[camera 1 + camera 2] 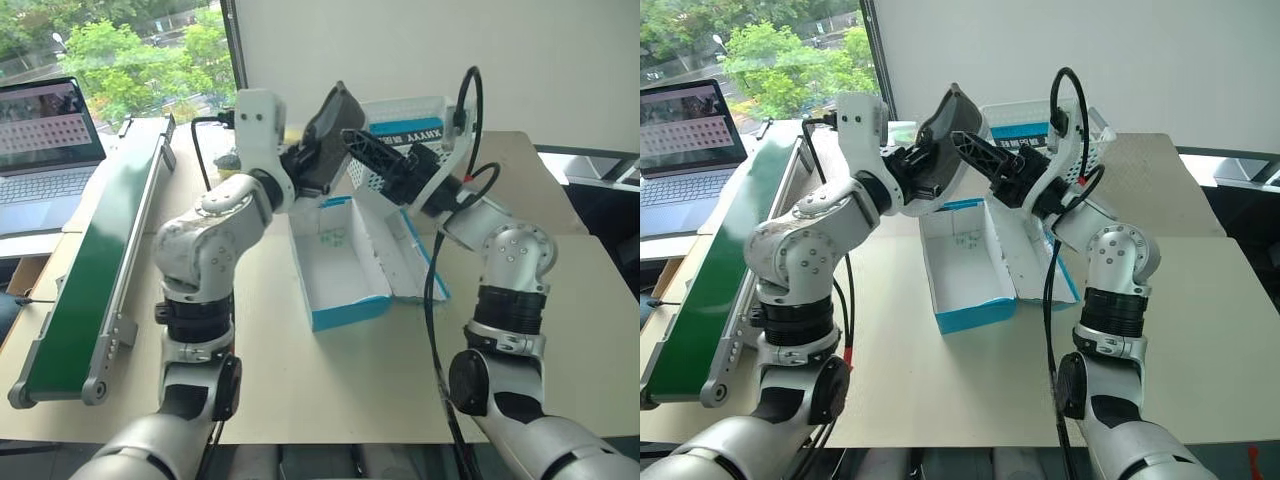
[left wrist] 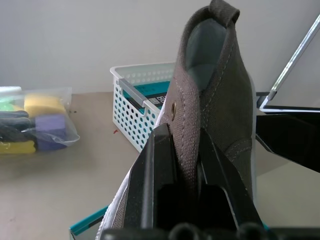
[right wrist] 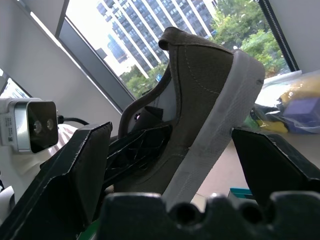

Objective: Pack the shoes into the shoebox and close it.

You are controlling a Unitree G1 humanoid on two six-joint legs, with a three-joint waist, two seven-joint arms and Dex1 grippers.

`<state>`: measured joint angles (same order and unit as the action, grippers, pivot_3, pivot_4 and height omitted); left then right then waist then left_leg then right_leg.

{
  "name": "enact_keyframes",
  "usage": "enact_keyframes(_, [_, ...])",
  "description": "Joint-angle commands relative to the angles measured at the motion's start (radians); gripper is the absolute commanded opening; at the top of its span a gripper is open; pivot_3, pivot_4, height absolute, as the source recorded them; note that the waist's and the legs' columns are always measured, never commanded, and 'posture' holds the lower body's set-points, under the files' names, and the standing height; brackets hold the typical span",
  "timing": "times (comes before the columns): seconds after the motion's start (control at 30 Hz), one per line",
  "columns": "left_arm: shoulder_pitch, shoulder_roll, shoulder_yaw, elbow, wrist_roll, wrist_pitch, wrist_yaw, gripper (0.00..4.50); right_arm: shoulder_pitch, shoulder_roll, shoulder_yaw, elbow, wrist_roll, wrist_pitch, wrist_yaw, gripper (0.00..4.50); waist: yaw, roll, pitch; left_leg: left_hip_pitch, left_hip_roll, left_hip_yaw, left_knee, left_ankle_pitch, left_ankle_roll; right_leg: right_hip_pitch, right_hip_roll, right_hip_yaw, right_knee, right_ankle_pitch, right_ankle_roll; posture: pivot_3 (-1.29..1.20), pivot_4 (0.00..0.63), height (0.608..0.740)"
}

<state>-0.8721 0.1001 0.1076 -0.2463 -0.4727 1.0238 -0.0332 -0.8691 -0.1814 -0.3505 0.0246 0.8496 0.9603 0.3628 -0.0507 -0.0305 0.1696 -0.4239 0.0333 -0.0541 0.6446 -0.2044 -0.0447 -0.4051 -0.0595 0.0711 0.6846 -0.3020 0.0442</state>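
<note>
Left claw [image 2: 187,165] is clamped on a shoe's [image 2: 215,100] side wall; right claw [image 3: 175,150] gapes wide beside it, holding nothing.

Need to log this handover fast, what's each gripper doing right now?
Left gripper: shut on the side wall of the grey-brown canvas shoe with a pale sole.
Right gripper: open, fingers either side of that shoe, not gripping.

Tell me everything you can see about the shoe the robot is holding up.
The shoe is a grey-brown low canvas slip-on with pale stitching, a small eyelet, a pull tab at the heel and a white rubber sole. It is held in the air above the open blue shoebox, tilted with its heel up. The left hand is shut on its side wall. The right hand, wide open, sits close around it without gripping.
</note>
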Motion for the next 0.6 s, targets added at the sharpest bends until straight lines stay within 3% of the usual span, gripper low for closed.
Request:
enact_keyframes(0.03, [-0.048, -0.03, 0.0, -0.054, -0.036, 0.029, 0.001, 0.01, -0.019, 0.004, -0.032, 0.013, 0.043, -0.015, -0.025, 4.5, 0.0, 0.0, 0.0, 0.0, 0.0, 0.0, 0.0, 0.0, 0.0, 0.0, 0.0, 0.0, 0.0, 0.0, 0.0, 0.0, 0.15, 0.74])
enact_keyframes(0.1, [-0.058, -0.04, 0.018, -0.051, -0.042, 0.043, 0.009, 0.01, -0.018, 0.004, -0.043, 0.031, 0.043, -0.024, -0.042, 4.5, 0.003, 0.0, 0.0, 0.0, 0.0, 0.0, 0.0, 0.0, 0.0, 0.0, 0.0, 0.0, 0.0, 0.0, 0.0, 0.0, 0.15, 0.74])
enact_keyframes(0.13, [-0.062, -0.045, 0.026, -0.049, -0.044, 0.051, 0.013, 0.0, -0.017, 0.005, -0.048, 0.039, 0.044, -0.027, -0.051, 3.99, 0.005, 0.0, 0.0, 0.0, 0.0, 0.0, 0.0, 0.0, 0.0, 0.0, 0.0, 0.0, 0.0, 0.0, 0.0, 0.0, 0.15, 0.74])
enact_keyframes(0.3, [-0.088, -0.036, 0.039, -0.049, -0.04, 0.06, 0.015, 0.0, -0.005, -0.008, -0.034, 0.06, 0.022, -0.046, -0.064, 2.57, 0.007, 0.0, 0.0, 0.0, 0.0, 0.0, 0.0, 0.0, 0.0, 0.001, 0.0, 0.0, 0.0, 0.0, 0.0, 0.0, 0.15, 0.74])
enact_keyframes(0.5, [-0.094, -0.024, 0.046, -0.066, -0.052, 0.082, 0.015, 0.0, 0.0, -0.027, -0.021, 0.086, -0.003, -0.073, -0.055, 2.57, 0.005, 0.0, 0.0, 0.0, 0.0, 0.0, 0.0, 0.0, 0.0, 0.001, 0.0, 0.0, -0.001, 0.0, 0.0, 0.0, 0.15, 0.74])
enact_keyframes(0.53, [-0.088, -0.029, 0.045, -0.073, -0.058, 0.091, 0.016, 0.0, -0.001, -0.025, -0.022, 0.088, -0.003, -0.077, -0.053, 2.16, 0.005, 0.0, 0.0, 0.0, 0.0, 0.0, 0.0, 0.0, 0.0, 0.001, 0.0, 0.0, -0.001, 0.0, 0.0, 0.0, 0.15, 0.74])
enact_keyframes(0.6, [-0.075, -0.039, 0.043, -0.088, -0.072, 0.116, 0.016, 0.0, -0.002, -0.023, -0.02, 0.086, -0.003, -0.085, -0.045, 1.89, 0.006, 0.0, 0.0, 0.0, 0.0, 0.0, 0.0, 0.0, 0.0, 0.001, 0.0, 0.0, -0.002, 0.0, 0.0, 0.0, 0.15, 0.74])
